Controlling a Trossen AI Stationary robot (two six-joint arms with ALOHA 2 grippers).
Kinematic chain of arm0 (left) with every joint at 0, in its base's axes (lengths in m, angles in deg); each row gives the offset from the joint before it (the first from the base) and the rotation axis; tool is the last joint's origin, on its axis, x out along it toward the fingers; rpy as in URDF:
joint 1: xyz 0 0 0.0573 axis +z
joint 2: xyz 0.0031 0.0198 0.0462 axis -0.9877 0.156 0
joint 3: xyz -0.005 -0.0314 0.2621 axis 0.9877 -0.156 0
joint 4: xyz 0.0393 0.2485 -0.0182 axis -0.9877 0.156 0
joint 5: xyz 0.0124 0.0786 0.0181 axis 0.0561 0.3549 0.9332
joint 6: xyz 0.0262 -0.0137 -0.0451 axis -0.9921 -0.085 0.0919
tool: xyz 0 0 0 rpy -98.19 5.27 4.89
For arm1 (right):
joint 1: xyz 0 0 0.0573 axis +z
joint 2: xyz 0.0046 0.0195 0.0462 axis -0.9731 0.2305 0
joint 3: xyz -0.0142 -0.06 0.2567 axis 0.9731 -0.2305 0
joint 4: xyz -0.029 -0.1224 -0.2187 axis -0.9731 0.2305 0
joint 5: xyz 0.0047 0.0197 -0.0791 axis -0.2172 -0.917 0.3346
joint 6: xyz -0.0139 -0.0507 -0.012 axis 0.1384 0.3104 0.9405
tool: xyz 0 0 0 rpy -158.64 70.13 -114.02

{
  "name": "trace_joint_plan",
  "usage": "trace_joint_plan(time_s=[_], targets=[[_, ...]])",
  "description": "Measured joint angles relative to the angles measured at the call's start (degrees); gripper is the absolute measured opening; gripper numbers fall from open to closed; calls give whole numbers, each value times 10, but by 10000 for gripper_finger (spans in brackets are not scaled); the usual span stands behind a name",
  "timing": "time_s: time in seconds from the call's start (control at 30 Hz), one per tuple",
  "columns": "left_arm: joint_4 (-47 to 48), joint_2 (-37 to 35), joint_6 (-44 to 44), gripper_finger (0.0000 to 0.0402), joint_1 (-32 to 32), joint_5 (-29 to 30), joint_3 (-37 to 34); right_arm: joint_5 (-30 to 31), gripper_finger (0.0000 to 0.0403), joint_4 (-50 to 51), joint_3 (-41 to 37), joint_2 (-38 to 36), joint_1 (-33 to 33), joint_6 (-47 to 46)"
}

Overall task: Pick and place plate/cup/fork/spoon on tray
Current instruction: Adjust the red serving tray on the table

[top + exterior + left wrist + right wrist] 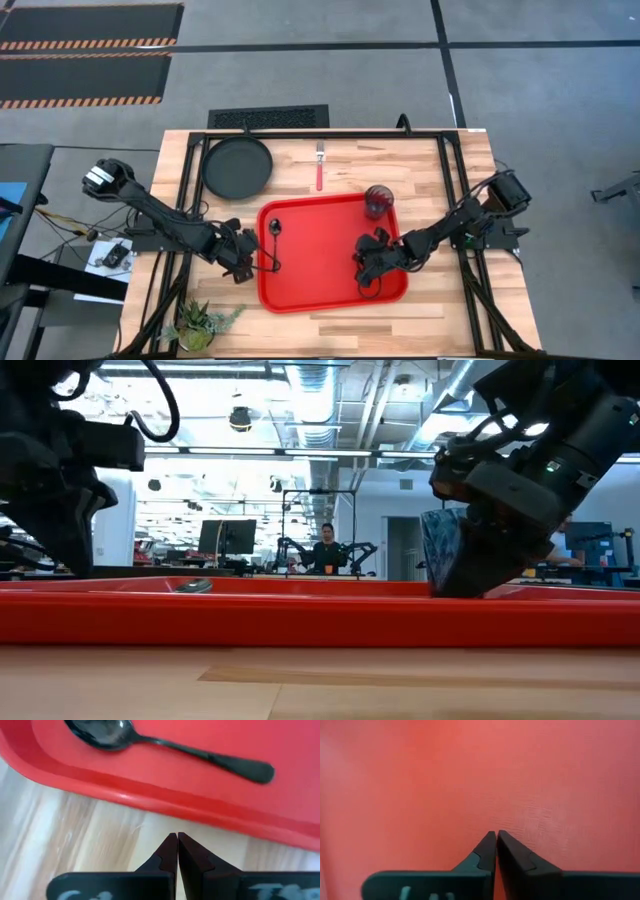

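Observation:
The red tray (pixel 320 255) lies in the middle of the table. The dark spoon (pixel 275 240) lies on the tray's floor near its left rim, and the smoky cup (pixel 378 202) stands in its far right corner. The black plate (pixel 237 167) and the red-handled fork (pixel 320 170) lie flat on the wood beyond the tray. My left gripper (pixel 177 837) is shut, low over the wood just outside the tray's left rim (pixel 200 807), beside the spoon (pixel 165 742). My right gripper (pixel 496 835) is shut and empty, low over the tray's bare floor (pixel 470 770) near its right near corner.
A small potted green plant (pixel 200 325) stands at the table's near left corner. Dark frame rails run along the table's left and right sides. A person sits far back in the room (pixel 327 550).

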Motion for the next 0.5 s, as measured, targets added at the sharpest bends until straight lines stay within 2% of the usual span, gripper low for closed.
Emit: trace_joint_plan(time_s=[0.23, 0.5], targets=[[-15, 0, -8, 0, 24, 8, -16, 0, 73, 5, -1, -27, 18, 40], [-111, 0, -58, 0, 79, 30, -47, -4, 40, 4, -1, -51, 34, 67]])
